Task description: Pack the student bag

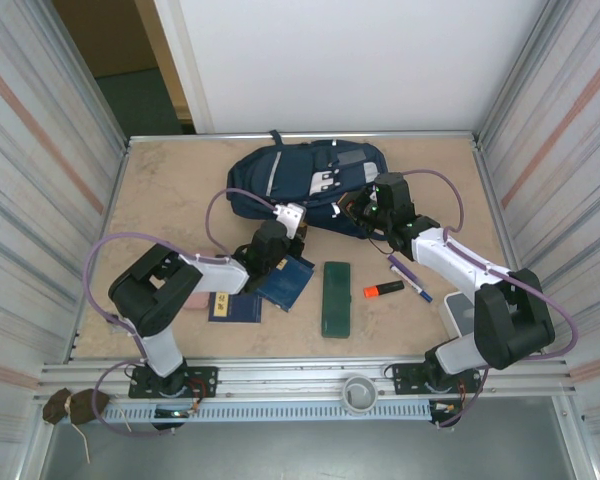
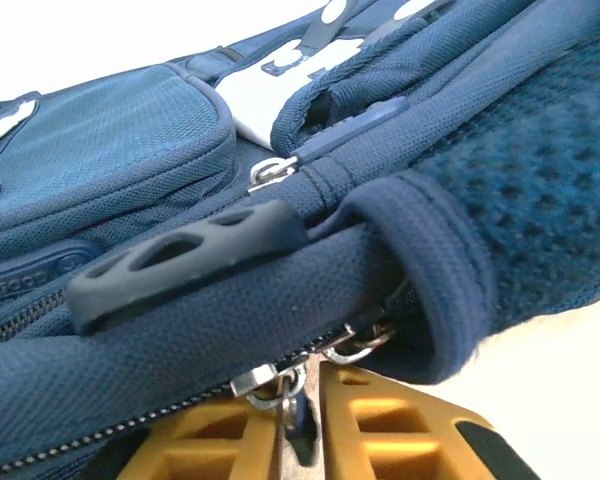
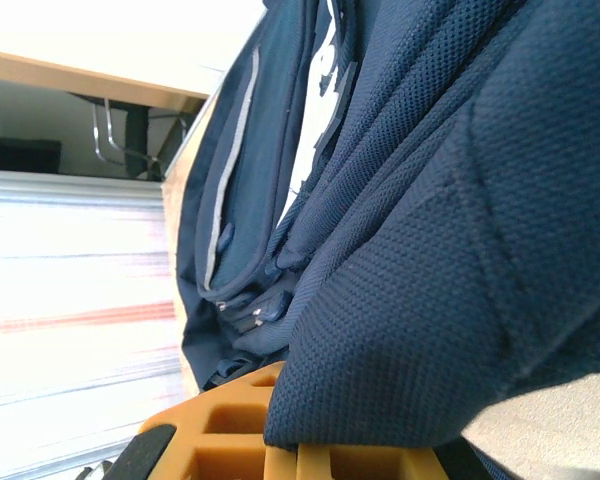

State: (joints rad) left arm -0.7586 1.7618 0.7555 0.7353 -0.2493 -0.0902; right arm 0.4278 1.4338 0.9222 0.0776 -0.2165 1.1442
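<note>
My left claw (image 2: 302,432) was closing on the zipper pull (image 2: 280,386) of the student bag (image 1: 300,175), right claw (image 3: 280,445) pinched its fabric; I judged a slow pull along the track best.

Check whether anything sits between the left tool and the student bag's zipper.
Nothing visible does. The left tool is right at the student bag, its fingers flanking a zipper pull on the bag's near edge.

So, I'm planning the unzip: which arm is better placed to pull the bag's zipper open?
Left: the left gripper is closing on the zipper pull of the student bag; the right gripper pinches bag fabric, likely steadying it.
</note>
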